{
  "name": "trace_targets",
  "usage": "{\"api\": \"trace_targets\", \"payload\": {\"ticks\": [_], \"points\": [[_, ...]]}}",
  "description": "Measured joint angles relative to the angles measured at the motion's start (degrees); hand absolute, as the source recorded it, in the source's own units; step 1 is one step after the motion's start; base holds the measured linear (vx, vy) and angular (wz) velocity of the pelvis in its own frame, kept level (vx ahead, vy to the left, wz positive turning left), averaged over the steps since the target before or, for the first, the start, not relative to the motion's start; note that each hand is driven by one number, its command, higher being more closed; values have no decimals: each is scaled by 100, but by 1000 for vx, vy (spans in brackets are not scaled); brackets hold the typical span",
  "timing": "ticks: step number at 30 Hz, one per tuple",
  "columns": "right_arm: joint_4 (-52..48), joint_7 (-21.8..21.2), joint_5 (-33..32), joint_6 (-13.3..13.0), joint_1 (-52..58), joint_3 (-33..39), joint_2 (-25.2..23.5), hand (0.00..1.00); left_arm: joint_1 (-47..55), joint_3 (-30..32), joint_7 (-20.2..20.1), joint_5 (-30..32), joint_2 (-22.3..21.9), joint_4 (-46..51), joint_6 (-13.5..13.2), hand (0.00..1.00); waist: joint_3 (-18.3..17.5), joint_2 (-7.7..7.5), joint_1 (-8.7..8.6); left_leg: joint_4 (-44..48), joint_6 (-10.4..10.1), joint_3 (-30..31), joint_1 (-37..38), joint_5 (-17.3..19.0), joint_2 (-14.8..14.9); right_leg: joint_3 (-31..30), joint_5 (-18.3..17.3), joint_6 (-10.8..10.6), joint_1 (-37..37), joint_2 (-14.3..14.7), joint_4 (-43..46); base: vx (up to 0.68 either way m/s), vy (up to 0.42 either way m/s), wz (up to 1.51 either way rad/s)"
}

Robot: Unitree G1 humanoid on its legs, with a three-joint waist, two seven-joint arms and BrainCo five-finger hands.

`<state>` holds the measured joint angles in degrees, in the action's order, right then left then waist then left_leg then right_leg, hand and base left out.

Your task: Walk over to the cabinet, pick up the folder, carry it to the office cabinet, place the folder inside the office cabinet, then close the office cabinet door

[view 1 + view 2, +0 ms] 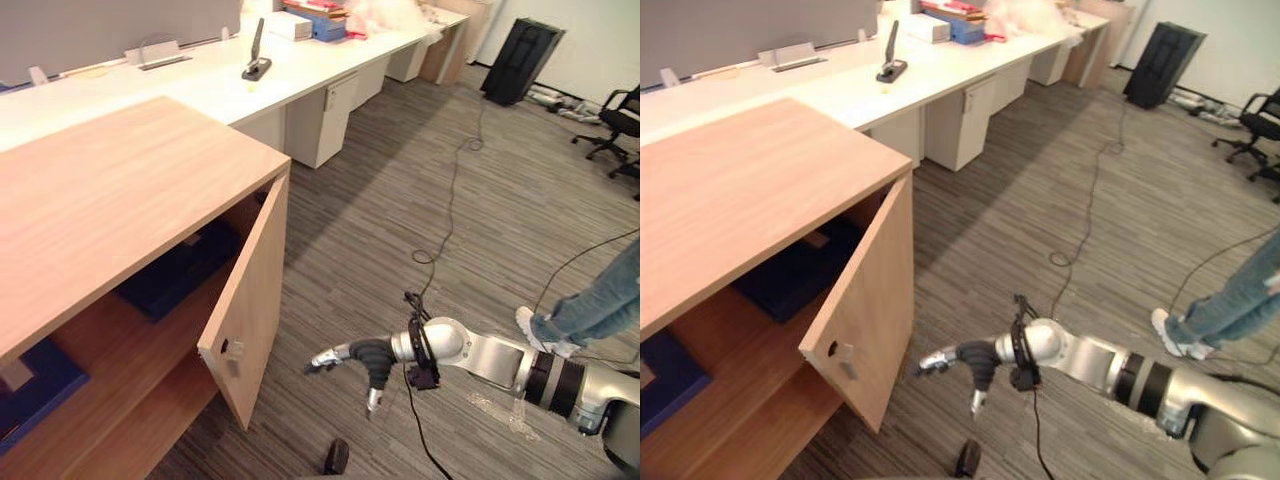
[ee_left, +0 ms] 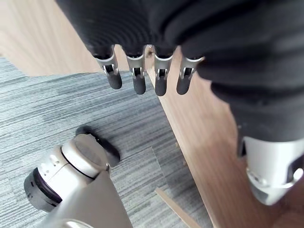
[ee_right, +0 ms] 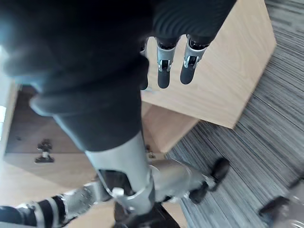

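The grey striped carpet [image 1: 400,200] spreads under and all round the right hand [image 1: 368,356]. Far beyond that hand, a long white desk [image 1: 300,75] runs across the room. To the hand's left stands the office cabinet [image 1: 120,190] of pale wood. Its door [image 1: 250,300] is swung out toward the hand, and its free edge is near the fingertips with a strip of carpet showing between them, so the two are apart.

Off to the hand's right, behind the arm, is a person's leg [image 1: 600,295] in blue jeans with a white shoe on the carpet. A black office chair [image 1: 622,115] sits well beyond that.

Past the door from the hand, inside the cabinet, a dark blue folder [image 1: 180,268] lies flat on the shelf. A second blue folder [image 1: 35,385] lies further left — which of the two is the task's own cannot be told.

The right hand reaches toward the door with its fingers loosely stretched and the thumb hanging down, and it holds nothing. The left hand [image 2: 137,78] has its fingers straight in a row beside a wooden panel, and it holds nothing either. A small knob [image 1: 232,350] sits on the door near the free edge, the part closest to the right hand.
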<state>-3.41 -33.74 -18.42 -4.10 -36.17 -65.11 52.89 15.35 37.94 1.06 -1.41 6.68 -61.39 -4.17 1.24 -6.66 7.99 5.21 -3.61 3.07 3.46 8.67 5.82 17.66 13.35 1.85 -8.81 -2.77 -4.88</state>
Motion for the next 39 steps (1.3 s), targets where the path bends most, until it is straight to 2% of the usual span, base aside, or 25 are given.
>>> {"api": "trace_targets", "payload": {"ticks": [4, 7, 9, 10, 11, 12, 13, 15, 16, 17, 18, 19, 20, 21, 22, 23, 24, 25, 26, 29, 31, 35, 38, 39], "points": [[110, 18, 187, 18, -9, 47, 187, 0, -2, 146, -30, -114, -116, 1, 16, 0, 17, -1, 124, -6, -30, 133, -54, -86, 11, 129, 1, 6, 26, -15, 1, 65, 65, 19], [646, 60, 190, 16, -4, 119, -177, 0, -44, 139, -33, -117, -211, 3, 24, 0, 52, -44, 205, 17, -20, 295, -78, -92, -19, 280, -48, -58, 103, -49, -33, 13, 85, 27], [1739, 199, 349, 27, 59, 400, -884, 0, -136, 30, -33, -119, -208, 13, 23, 0, 106, -113, 313, 115, 42, 410, -167, -50, -64, 418, -86, -98, 133, -123, -36, -36, 86, 34], [2498, 396, 588, 41, 85, 624, -1368, 0, -194, -119, -34, -140, -214, 11, 24, 0, 172, -98, 430, 135, 82, 451, -185, -20, -90, 441, -109, -102, 148, -154, -34, -36, 92, 28], [2890, 474, 737, 52, 122, 804, -1629, 0, -204, -240, -33, -160, -215, 13, 24, 0, 196, -80, 446, 137, 74, 485, -188, -19, -102, 441, -110, -101, 159, -163, -35, -29, 95, 29], [3649, 678, 982, 60, 201, 1220, -2172, 0, -216, -442, -32, -225, -228, 12, 23, 0, 234, -51, 505, 140, 60, 591, -192, -15, -136, 458, -110, -101, 196, -195, -34, -4, 119, 37], [4512, 984, 1227, 44, 238, 1727, -2797, 0, -220, -691, -26, -311, -283, 13, 22, 0, 278, 14, 553, 163, 22, 686, -216, 8, -175, 538, -113, -106, 229, -262, -34, 10, 127, 41], [5167, 1234, 1394, 30, 292, 2280, -3243, 0, -254, -829, -18, -340, -308, 20, 19, 0, 343, 110, 570, 236, 22, 795, -250, 22, -217, 635, -134, -134, 287, -334, 5, 35, 110, 40], [5738, 1528, 1618, 19, 416, 2835, -3530, 0, -305, -996, -15, -338, -351, 24, 17, 0, 429, 245, 559, 355, 41, 998, -254, 64, -300, 803, -205, -203, 386, -441, 103, 68, 154, 75], [6141, 1854, 2050, 45, 614, 3370, -3635, 0, -341, -1118, -12, -324, -426, 21, 5, 0, 544, 465, 521, 492, 96, 1228, -260, 98, -406, 970, -434, -315, 358, -665, 583, 79, 175, 90], [6292, 1989, 2235, 57, 756, 3596, -3644, 0, -342, -1223, -12, -301, -440, 7, -6, 0, 565, 545, 468, 556, 136, 1380, -295, 75, -492, 1038, -597, -356, 263, -826, 967, 115, 229, 118], [6557, 2266, 2537, 143, 1198, 4251, -3688, 0, -329, -1336, -12, -245, -434, -1, -3, 0, 587, 629, 354, 544, 229, 1715, -325, 30, -691, 874, -933, -401, -2, -1237, 1895, 113, 165, 111], [6652, 2349, 2638, 184, 1401, 4569, -3733, 0, -324, -1390, -7, -226, -417, -8, 15, 0, 597, 649, 309, 511, 270, 1887, -321, -36, -749, 654, -950, -421, -43, -1327, 2105, 144, 155, 159], [6857, 2488, 2659, 248, 1809, 5203, -3829, 0, -322, -1513, 2, -198, -371, 7, 21, 0, 612, 688, 154, 478, 214, 2228, -346, -155, -829, 134, -953, -416, -42, -1364, 2323, 138, 76, 155], [7106, 2607, 2649, 306, 2188, 6013, -3989, 0, -323, -1693, 9, -102, -267, 60, 21, 0, 664, 677, 88, 492, 194, 2566, -350, -226, -891, -591, -1275, -451, -40, -1296, 2457, 152, 33, 159], [7219, 2663, 2644, 337, 2367, 6413, -4076, 0, -329, -1787, 10, -31, -195, 61, 22, 0, 677, 629, 51, 522, 174, 2719, -368, -254, -927, -952, -1472, -555, -21, -1235, 2421, 160, -73, 141], [7445, 2838, 2644, 452, 2696, 7105, -4186, 0, -338, -1905, 9, 222, -126, 77, 25, 0, 592, 464, 0, 585, 149, 2962, -497, -271, -1101, -1401, -1690, -748, 108, -1220, 2173, 134, -123, 104], [7523, 2923, 2644, 480, 2832, 7351, -4215, 0, -342, -1911, 8, 326, -123, 120, 32, 0, 579, 449, -8, 657, 128, 3037, -568, -260, -1176, -1518, -1749, -843, 248, -1246, 2030, 162, -140, 102], [7549, 3082, 2644, 558, 3159, 7914, -4303, 0, -397, -1891, 5, 431, -192, 277, 44, 0, 596, 485, -16, 725, 55, 3146, -659, -277, -1248, -1345, -1861, -1030, 364, -1303, 1884, 157, -141, 63], [7317, 3293, 2561, 669, 3828, 8632, -4558, 0, -400, -1872, 16, 411, -421, 710, 47, 0, 486, 646, -207, 745, -3, 3297, -719, -305, -1111, -784, -1920, -1117, 656, -1248, 1720, 119, -162, 73], [7144, 3347, 2477, 690, 4008, 8729, -4635, 0, -405, -1887, 14, 426, -500, 890, 29, 0, 433, 706, -219, 745, -20, 3283, -734, -299, -1050, -693, -1920, -1117, 715, -1180, 1669, 34, -94, 23], [6822, 3434, 2372, 681, 4257, 9058, -4870, 0, -398, -1896, -8, 677, -553, 1021, 0, 0, 376, 667, -264, 720, -76, 3125, -750, -263, -863, -571, -1927, -1102, 790, -1040, 1612, -23, -68, 11], [6755, 3511, 2317, 665, 4253, 9073, -4941, 0, -392, -1893, 7, 681, -515, 1020, 5, 0, 381, 619, -341, 912, -133, 3018, -962, -224, -844, -393, -1935, -1069, 809, -985, 1621, -55, -37, 34], [6660, 3526, 2171, 653, 4236, 9075, -4993, 0, -398, -1879, 32, 680, -478, 1022, 9, 0, 415, 606, -460, 1266, -30, 1929, -1338, -182, -619, -133, -1923, -1034, 878, -1017, 1637, -76, -2, 63]]}}
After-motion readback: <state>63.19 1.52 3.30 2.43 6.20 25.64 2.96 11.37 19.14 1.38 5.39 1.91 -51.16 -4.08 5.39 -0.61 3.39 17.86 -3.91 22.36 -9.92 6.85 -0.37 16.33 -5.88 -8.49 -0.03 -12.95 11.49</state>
